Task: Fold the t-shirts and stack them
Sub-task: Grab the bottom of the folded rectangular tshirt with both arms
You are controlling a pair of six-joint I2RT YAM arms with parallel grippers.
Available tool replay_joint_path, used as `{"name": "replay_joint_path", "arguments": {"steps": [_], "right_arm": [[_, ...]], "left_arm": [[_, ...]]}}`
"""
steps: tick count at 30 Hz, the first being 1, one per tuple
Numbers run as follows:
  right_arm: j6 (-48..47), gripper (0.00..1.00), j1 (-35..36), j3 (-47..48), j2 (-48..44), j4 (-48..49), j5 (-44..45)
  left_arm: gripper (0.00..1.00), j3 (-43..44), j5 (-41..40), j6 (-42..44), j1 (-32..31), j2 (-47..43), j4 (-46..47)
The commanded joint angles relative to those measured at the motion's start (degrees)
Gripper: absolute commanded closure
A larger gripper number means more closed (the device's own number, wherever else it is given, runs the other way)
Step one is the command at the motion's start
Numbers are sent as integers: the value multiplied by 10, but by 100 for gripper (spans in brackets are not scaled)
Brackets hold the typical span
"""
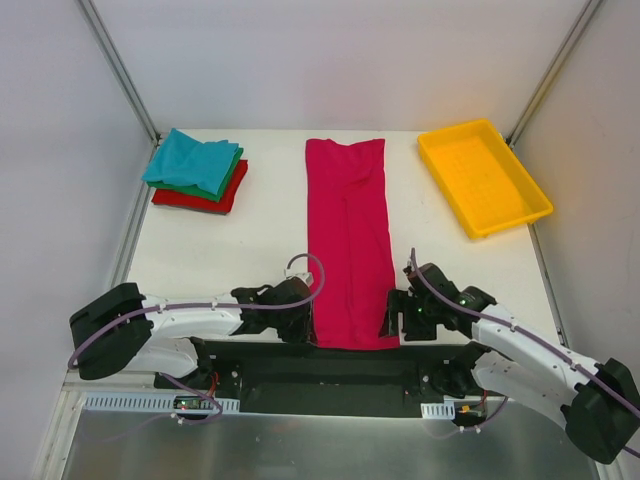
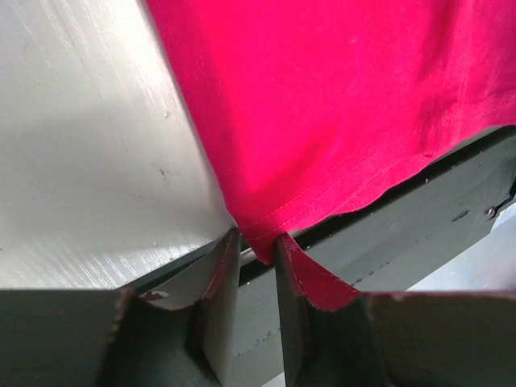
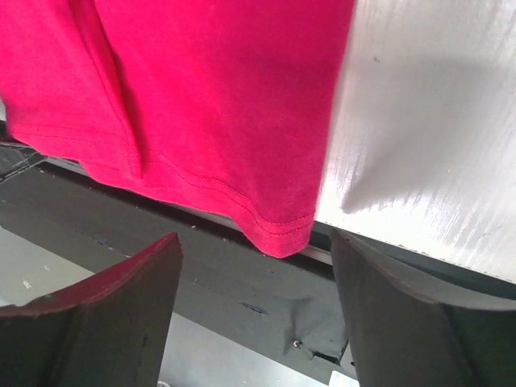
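Left tool (image 2: pixel 256 251) pinching hem corner of pink t-shirt (image 1: pixel 347 240); right tool (image 3: pixel 256 266) agape, empty. Risk: uneven lift, fold skewing, thin pinch slipping.

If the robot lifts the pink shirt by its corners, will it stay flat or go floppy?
Probably floppy: the pink shirt is thin cloth with wrinkles, and its hem droops over the table edge. It likely sags in the middle. It looks light.
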Motion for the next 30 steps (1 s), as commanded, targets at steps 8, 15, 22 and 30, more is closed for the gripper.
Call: {"name": "replay_joint_path", "arguments": {"steps": [8, 15, 22, 30], "right_arm": [[28, 45, 22, -14, 54, 31, -24], [25, 88, 23, -21, 60, 26, 3], [-15, 100, 24, 35, 29, 22, 53], [-71, 99, 5, 140, 59, 18, 119]], "left_arm": [[100, 27, -25, 14, -3, 9, 13], [100, 7, -27, 4, -3, -21, 11], [100, 10, -56, 10, -2, -72, 3], [100, 81, -73, 76, 75, -94, -41]]}}
